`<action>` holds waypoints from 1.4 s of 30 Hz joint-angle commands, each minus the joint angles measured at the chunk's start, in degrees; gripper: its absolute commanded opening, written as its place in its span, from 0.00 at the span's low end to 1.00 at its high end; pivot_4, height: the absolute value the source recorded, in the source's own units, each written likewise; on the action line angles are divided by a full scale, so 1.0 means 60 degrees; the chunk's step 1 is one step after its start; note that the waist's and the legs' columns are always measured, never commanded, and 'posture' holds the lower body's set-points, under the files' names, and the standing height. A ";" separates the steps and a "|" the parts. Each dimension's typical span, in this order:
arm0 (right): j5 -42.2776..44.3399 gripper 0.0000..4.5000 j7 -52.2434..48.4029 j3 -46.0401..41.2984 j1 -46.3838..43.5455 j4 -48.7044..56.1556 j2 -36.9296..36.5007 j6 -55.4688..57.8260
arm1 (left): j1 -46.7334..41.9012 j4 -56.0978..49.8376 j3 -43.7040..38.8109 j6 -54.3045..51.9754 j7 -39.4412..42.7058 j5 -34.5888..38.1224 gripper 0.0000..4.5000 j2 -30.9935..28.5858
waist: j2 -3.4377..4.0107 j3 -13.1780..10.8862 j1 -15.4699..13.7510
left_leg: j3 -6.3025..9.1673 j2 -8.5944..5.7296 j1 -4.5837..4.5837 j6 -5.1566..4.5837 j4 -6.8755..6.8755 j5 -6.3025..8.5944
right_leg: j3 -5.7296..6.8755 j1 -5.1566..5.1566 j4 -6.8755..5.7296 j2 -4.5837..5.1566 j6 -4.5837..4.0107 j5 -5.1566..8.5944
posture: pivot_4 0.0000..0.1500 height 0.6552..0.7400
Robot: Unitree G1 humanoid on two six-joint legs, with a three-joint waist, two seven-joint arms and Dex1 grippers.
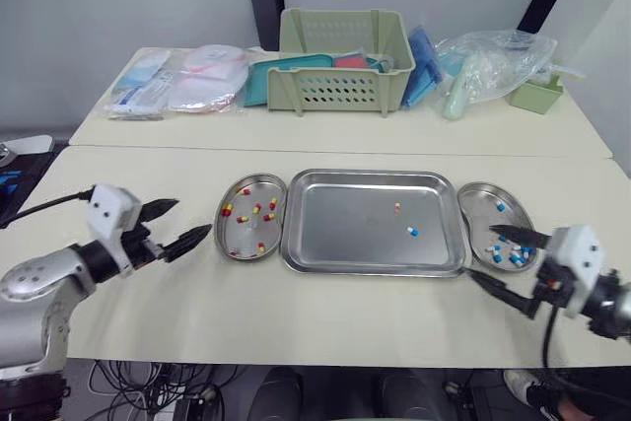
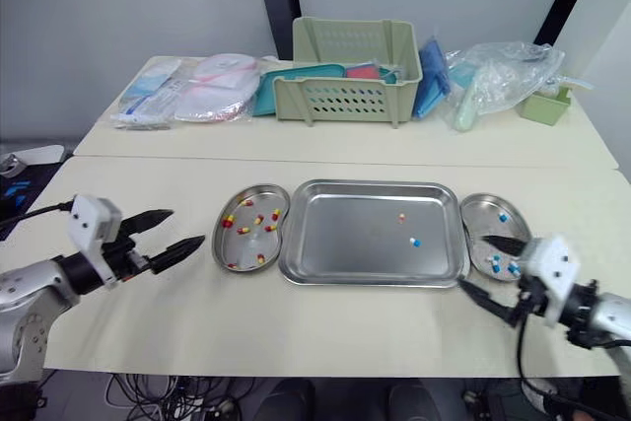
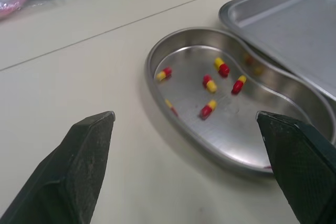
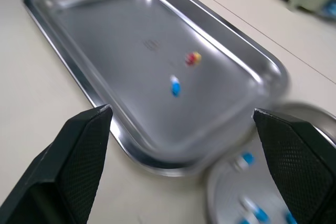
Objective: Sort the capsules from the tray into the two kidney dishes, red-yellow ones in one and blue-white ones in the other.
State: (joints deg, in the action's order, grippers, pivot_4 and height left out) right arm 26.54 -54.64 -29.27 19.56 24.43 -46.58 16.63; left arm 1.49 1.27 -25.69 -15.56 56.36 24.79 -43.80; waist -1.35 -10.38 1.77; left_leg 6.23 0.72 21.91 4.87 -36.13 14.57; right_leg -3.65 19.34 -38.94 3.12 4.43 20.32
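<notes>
A steel tray (image 1: 335,234) lies mid-table and holds one red-yellow capsule (image 1: 397,208) and one blue-white capsule (image 1: 412,231). Left of it a kidney dish (image 1: 234,201) holds several red-yellow capsules (image 3: 211,84). Right of it a second kidney dish (image 1: 475,206) holds several blue-white capsules (image 1: 510,254). My left gripper (image 1: 179,225) hovers open just left of the left dish, with nothing between its fingers. My right gripper (image 1: 504,263) hangs open over the near end of the right dish, empty, and the tray's two capsules (image 4: 175,85) lie ahead of it.
On the far table stand a pale green basket (image 1: 345,71), plastic-wrapped packets (image 1: 182,81) at the left, a clear bag (image 1: 488,66) and a small green box (image 1: 537,94) at the right. A seam (image 1: 335,152) divides the two tables.
</notes>
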 commanded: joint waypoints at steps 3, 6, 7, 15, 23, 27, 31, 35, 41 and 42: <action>0.0064 1.00 -0.0792 -0.1939 0.0570 -0.1491 -0.0560 -0.0185 | 0.0786 0.1243 -0.0733 0.1280 0.0630 -0.0252 0.99 -0.0585 | -0.0003 -0.0001 0.0009 | -0.0002 0.0003 -0.0004 -0.0001 0.0006 0.0000 | -0.0002 0.0000 0.0002 -0.0001 -0.0001 0.0001 | 1.00 1.00; -0.0367 1.00 -0.1176 -0.2281 0.0752 -0.2697 -0.0872 -0.0669 | 0.1160 0.2023 -0.0773 0.1722 0.0810 -0.0496 0.99 -0.0893 | -0.0004 -0.0001 0.0012 | -0.0004 0.0002 -0.0008 0.0000 0.0006 0.0000 | -0.0003 -0.0005 0.0000 0.0000 -0.0001 0.0001 | 1.00 1.00; -0.0560 1.00 -0.1300 -0.2331 0.0835 -0.3095 -0.0974 -0.0955 | 0.1242 0.2246 -0.0810 0.1908 0.0876 -0.0526 0.99 -0.0963 | -0.0003 -0.0001 0.0014 | -0.0006 0.0002 -0.0009 -0.0001 0.0007 0.0001 | -0.0003 -0.0005 0.0001 0.0000 -0.0001 0.0001 | 1.00 1.00; -0.1284 1.00 -0.1744 -0.2364 0.0852 -0.5156 -0.1446 -0.2266 | 0.1681 0.3218 -0.1340 0.2350 0.0889 -0.0331 0.99 -0.1046 | -0.0001 -0.0002 0.0031 | -0.0012 0.0004 -0.0011 -0.0001 0.0010 0.0001 | -0.0008 -0.0003 0.0003 0.0000 -0.0001 0.0001 | 1.00 1.00; -0.1466 1.00 -0.1921 -0.2255 0.0788 -0.5797 -0.1610 -0.2694 | 0.2383 0.2576 -0.1549 0.2367 0.0947 -0.0241 0.99 -0.1043 | -0.0001 0.0000 0.0037 | -0.0014 0.0005 -0.0012 -0.0001 0.0012 0.0001 | -0.0010 -0.0004 0.0002 -0.0001 -0.0001 0.0001 | 1.00 1.00; -0.1530 1.00 -0.2014 -0.2276 0.0827 -0.6041 -0.1626 -0.2804 | 0.2617 0.1910 -0.1698 0.1995 0.0858 -0.0053 0.99 -0.1023 | 0.0000 0.0000 0.0034 | -0.0014 0.0005 -0.0012 -0.0001 0.0011 0.0001 | -0.0009 -0.0006 0.0003 0.0000 -0.0001 0.0001 | 1.00 1.00; -0.1553 1.00 -0.2043 -0.2238 0.0834 -0.6074 -0.1615 -0.2885 | 0.2777 0.1321 -0.1641 0.1824 0.0996 0.0093 0.99 -0.0869 | 0.0002 0.0001 0.0034 | -0.0017 0.0005 -0.0012 -0.0001 0.0011 0.0001 | -0.0012 -0.0006 0.0003 0.0000 -0.0001 0.0001 | 1.00 1.00; -0.1551 1.00 -0.2065 -0.2161 0.0840 -0.6037 -0.1595 -0.2886 | 0.3074 0.0161 -0.1363 0.1679 0.1508 0.0544 0.99 -0.0664 | 0.0002 0.0001 0.0029 | -0.0021 0.0005 -0.0012 0.0000 0.0011 0.0002 | -0.0016 -0.0006 0.0003 0.0000 -0.0001 0.0001 | 1.00 1.00; -0.1519 1.00 -0.2111 -0.2150 0.0861 -0.5881 -0.1587 -0.2803 | 0.3562 -0.2168 -0.0387 0.1324 0.1937 0.1257 0.99 0.0022 | 0.0006 0.0002 0.0021 | -0.0025 0.0006 -0.0014 0.0000 0.0011 0.0002 | -0.0019 -0.0009 0.0005 -0.0001 -0.0001 0.0001 | 1.00 1.00; -0.1518 1.00 -0.2118 -0.2155 0.0896 -0.5810 -0.1562 -0.2788 | 0.3643 -0.2607 -0.0100 0.1322 0.1959 0.1354 0.99 0.0201 | 0.0007 0.0003 0.0023 | -0.0024 0.0007 -0.0014 0.0000 0.0011 0.0002 | -0.0018 -0.0009 0.0005 -0.0002 -0.0001 0.0001 | 1.00 1.00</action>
State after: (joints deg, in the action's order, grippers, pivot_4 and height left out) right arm 17.00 -67.20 -41.33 24.41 -11.81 -55.31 0.28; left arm 22.71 -9.77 -27.82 -7.56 67.28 31.00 -43.33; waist -1.31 -10.36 1.91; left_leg 6.08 0.76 21.83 4.87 -36.06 14.58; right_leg -3.78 19.29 -38.90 3.11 4.43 20.33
